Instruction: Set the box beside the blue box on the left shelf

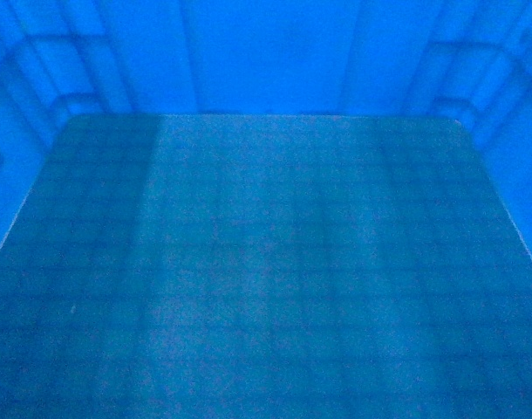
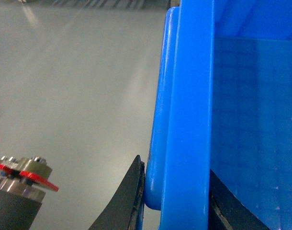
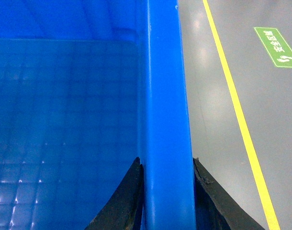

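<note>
The big blue box (image 1: pixel 275 262) fills the whole head view, so all you can see there is its flat floor with a faint grid and its ribbed walls at the back and sides. The left end effector (image 2: pixel 177 201) is clamped on the box's left rim, with one black finger (image 2: pixel 124 201) outside the wall and the other inside. The right end effector (image 3: pixel 167 196) is clamped on the right rim the same way, one black finger (image 3: pixel 122 201) inside the box and one outside. Under the box is the gray floor (image 2: pixel 69 96). On the right side, the floor has a yellow line (image 3: pixel 237 110) and a green sign (image 3: pixel 276 47) with white marks, maybe footprints, but it is too small to read.
</note>
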Controlling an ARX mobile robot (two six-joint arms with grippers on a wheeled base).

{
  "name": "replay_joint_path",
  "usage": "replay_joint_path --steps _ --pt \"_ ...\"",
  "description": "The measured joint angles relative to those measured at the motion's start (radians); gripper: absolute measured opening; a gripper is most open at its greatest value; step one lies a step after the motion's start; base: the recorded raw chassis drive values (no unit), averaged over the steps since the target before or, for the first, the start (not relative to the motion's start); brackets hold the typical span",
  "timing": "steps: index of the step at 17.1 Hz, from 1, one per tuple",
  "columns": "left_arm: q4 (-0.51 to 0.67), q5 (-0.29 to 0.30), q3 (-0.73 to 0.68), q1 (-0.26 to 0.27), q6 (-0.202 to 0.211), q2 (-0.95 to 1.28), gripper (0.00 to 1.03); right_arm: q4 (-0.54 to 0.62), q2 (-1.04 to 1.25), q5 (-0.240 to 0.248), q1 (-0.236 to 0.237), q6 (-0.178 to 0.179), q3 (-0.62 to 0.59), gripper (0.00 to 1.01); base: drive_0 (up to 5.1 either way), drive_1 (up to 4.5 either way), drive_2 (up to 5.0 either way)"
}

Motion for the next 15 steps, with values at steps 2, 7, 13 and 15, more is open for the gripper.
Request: replay_joint_path --steps 2,7,13,15 --pt "-0.005 0.002 0.000 0.000 0.000 0.003 0.20 -0.003 0.001 0.000 0.000 0.000 0.000 0.23 0.0 3.82 -3.9" --pt "0.000 0.002 0.000 0.000 -0.001 0.004 0.20 0.000 0.001 0.000 0.000 0.000 0.000 0.23 0.0 3.82 -3.9" --pt "0.001 0.003 0.000 0.000 0.000 0.005 0.20 -0.001 0.001 0.000 0.000 0.000 0.000 0.23 0.0 3.82 -3.9" --pt "0.001 0.000 0.000 0.000 -0.001 0.005 0.20 -0.001 0.001 0.000 0.000 0.000 0.000 0.23 0.0 3.82 -3.9"
